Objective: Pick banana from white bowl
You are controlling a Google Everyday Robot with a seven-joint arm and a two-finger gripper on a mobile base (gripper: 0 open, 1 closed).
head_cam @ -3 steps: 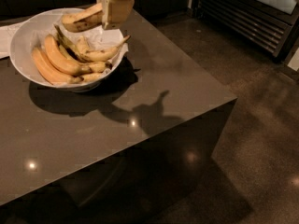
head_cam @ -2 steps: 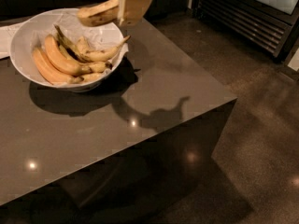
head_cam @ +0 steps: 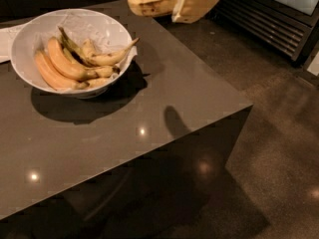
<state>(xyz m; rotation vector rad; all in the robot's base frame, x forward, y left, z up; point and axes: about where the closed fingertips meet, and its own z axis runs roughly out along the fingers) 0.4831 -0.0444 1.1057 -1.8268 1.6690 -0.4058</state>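
The gripper (head_cam: 185, 4) is at the top of the camera view, well above the table and to the right of the white bowl (head_cam: 30, 36). It is shut on the banana (head_cam: 149, 2), a long pale yellow one with brown speckles that sticks out to the left, level, clear of the bowl. The bowl stands on the table's far left part and holds several other bananas (head_cam: 67, 63), orange-tinted and small yellow ones.
The dark glossy table (head_cam: 124, 133) has its right corner near the middle right of the view. A white sheet (head_cam: 6, 41) lies behind the bowl at the left edge. A dark slatted cabinet (head_cam: 279, 24) stands at the top right, with bare floor beyond the table.
The gripper has lifted the banana up and to the right, from over the bowl's rim to well clear of the bowl. Its shadow on the table has moved right.
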